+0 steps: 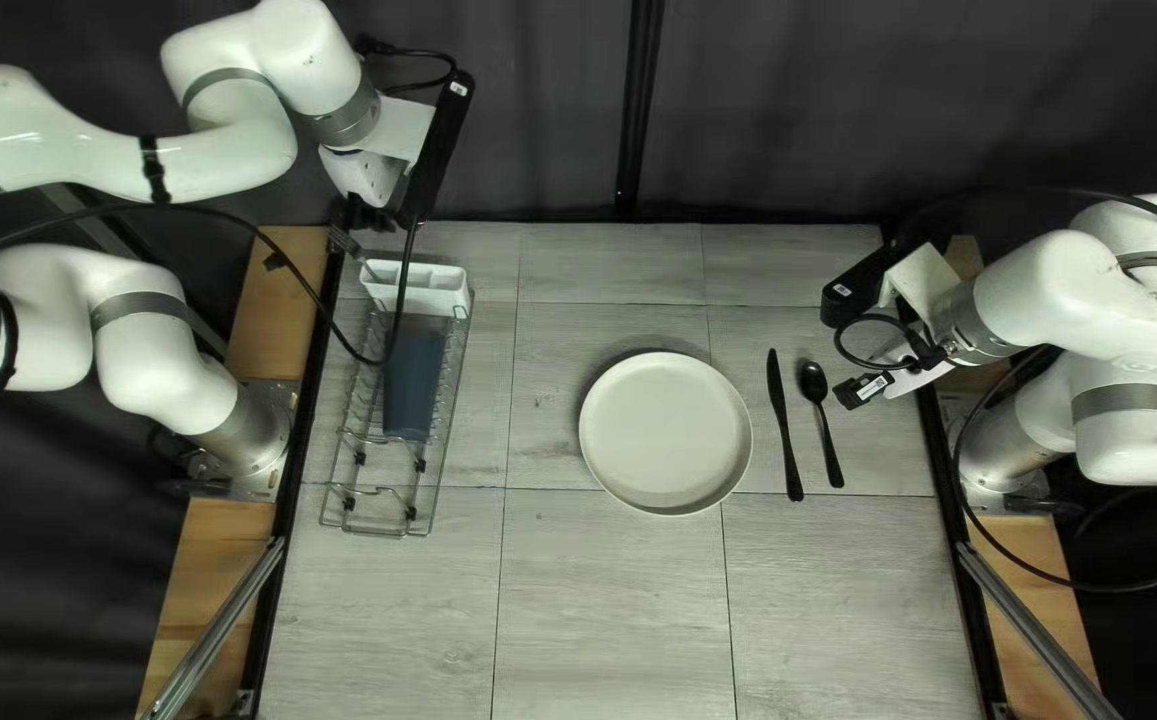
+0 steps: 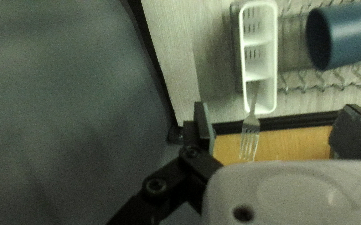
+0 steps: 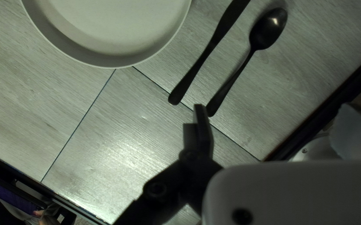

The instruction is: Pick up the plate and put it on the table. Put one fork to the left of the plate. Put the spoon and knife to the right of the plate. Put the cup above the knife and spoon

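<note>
I'm hovering my spread-fingered left gripper (image 2: 275, 106) near the silver metal fork (image 2: 251, 123), jutting from its white plastic caddy (image 2: 273, 62) presumably for grasping, and holding my unclenched right gripper (image 3: 272, 106) clear of the round cream plate (image 1: 665, 434).

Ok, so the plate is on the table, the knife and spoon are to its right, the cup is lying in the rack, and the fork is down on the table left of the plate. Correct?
Not the fork: the left wrist view shows it in the white holder. The plate is on the table, knife and spoon to its right, cup lying in the rack.
</note>
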Motion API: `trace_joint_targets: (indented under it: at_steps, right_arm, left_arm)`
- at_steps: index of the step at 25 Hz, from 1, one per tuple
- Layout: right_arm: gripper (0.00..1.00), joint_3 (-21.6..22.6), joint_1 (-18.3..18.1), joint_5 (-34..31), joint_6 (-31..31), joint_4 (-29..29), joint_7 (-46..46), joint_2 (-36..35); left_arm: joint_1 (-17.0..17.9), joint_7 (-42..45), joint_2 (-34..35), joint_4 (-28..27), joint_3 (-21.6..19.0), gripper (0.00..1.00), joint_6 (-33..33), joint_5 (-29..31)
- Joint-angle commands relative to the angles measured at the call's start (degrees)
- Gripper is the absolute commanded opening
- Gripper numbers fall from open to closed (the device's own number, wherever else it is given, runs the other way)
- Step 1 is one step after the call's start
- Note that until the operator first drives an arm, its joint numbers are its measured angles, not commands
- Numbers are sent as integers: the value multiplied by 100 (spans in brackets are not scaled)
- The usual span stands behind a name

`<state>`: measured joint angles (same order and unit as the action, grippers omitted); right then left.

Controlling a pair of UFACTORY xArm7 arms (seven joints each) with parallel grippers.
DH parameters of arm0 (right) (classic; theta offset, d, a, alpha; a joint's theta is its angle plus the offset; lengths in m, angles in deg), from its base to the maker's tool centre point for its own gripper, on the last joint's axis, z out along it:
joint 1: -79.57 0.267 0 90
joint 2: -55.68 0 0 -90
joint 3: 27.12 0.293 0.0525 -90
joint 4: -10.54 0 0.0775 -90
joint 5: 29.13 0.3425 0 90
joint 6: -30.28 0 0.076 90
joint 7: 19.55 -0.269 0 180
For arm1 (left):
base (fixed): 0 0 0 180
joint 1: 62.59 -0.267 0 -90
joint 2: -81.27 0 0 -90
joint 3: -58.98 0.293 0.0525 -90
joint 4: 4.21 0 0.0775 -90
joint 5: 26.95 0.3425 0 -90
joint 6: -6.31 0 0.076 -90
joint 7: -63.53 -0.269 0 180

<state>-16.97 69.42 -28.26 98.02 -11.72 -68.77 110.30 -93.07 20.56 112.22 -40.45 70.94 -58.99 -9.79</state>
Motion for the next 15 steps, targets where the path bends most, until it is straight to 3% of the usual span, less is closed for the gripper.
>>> trace_joint_targets:
  at_steps: [1,15]
  right_arm:
    - [100,0,0,0,0,0,0,0]
    - [100,0,0,0,0,0,0,0]
  left_arm:
    - [-149,295,-215,106,-70,100,-94,218]
    - [-383,313,-293,656,152,100,-94,354]
